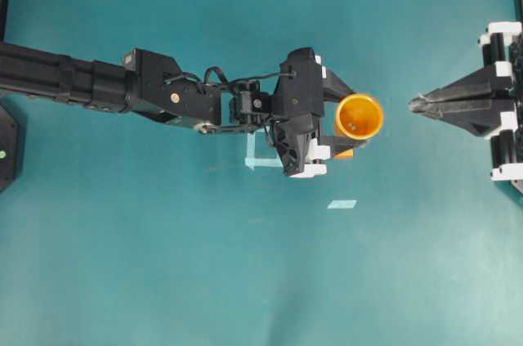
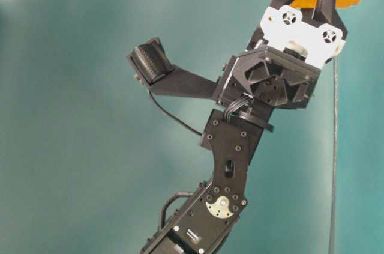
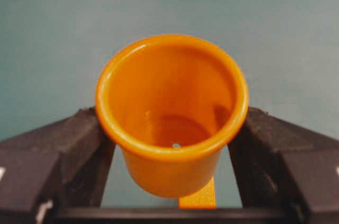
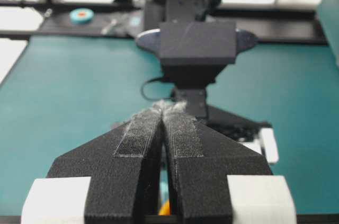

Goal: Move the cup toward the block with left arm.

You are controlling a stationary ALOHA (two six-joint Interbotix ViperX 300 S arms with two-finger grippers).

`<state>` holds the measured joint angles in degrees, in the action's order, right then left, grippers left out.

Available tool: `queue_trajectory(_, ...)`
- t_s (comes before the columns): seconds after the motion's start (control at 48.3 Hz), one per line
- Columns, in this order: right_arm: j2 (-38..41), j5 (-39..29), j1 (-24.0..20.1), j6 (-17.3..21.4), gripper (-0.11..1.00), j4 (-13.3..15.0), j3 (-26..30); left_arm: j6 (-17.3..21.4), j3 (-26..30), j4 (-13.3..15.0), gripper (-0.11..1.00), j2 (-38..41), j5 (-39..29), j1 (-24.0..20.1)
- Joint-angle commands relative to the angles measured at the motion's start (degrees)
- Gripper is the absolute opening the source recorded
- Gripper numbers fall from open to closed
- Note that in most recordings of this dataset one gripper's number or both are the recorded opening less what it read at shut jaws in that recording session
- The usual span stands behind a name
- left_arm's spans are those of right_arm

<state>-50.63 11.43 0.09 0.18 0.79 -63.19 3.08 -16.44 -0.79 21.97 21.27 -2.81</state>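
My left gripper (image 1: 357, 120) is shut on the orange cup (image 1: 359, 116), which stands upright with its mouth facing up. In the left wrist view the cup (image 3: 172, 123) fills the gap between the two black fingers (image 3: 79, 144). The small orange block (image 3: 198, 198) peeks out just under the cup's base, on the side toward the wrist. From overhead only a sliver of the block (image 1: 344, 153) shows by the lower finger. I cannot tell whether cup and block touch. The right gripper (image 1: 415, 103) is shut and empty, pointing at the cup from the right with a gap between them.
A pale tape strip (image 1: 341, 204) lies below the cup, and an L-shaped tape mark (image 1: 261, 162) sits partly under the left wrist. The right arm's body (image 1: 500, 101) is at the table's right edge. A black mount (image 1: 6, 146) sits at the left edge.
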Motion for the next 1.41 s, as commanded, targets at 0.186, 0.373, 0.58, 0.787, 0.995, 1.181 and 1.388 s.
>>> queue_trajectory(0.186, 0.0, 0.26, 0.0, -0.09, 0.0, 0.09, 1.41, -0.09, 0.7, 0.09, 0.62, -1.93, 1.32, 0.0)
queue_trajectory(0.373, 0.0, 0.26, 0.09, -0.09, 0.0, 0.0, 1.41, -0.09, 0.53, 0.09, 0.62, -1.41, 2.29, 0.09)
queue_trajectory(0.58, 0.0, 0.26, 0.09, -0.09, 0.0, 0.09, 1.41, -0.09, 0.44, 0.09, 0.62, -0.97, 2.29, 0.0)
queue_trajectory(0.787, 0.0, 0.26, 0.0, -0.09, 0.0, 0.09, 1.41, -0.09, 0.44, 0.09, 0.62, -0.26, 2.37, 0.0)
queue_trajectory(0.995, 0.0, 0.26, 0.09, -0.09, 0.0, 0.09, 1.41, -0.09, 0.44, 0.09, 0.62, 0.09, 2.46, 0.0)
queue_trajectory(1.181, 0.0, 0.26, 0.0, -0.09, 0.0, 0.09, 1.41, -0.09, 0.44, 0.18, 0.62, 0.0, 2.55, 0.0)
queue_trajectory(1.388, 0.09, 0.26, 0.09, -0.09, 0.0, 0.09, 1.41, -0.18, 0.18, 0.18, 0.62, 0.09, 2.55, 0.18)
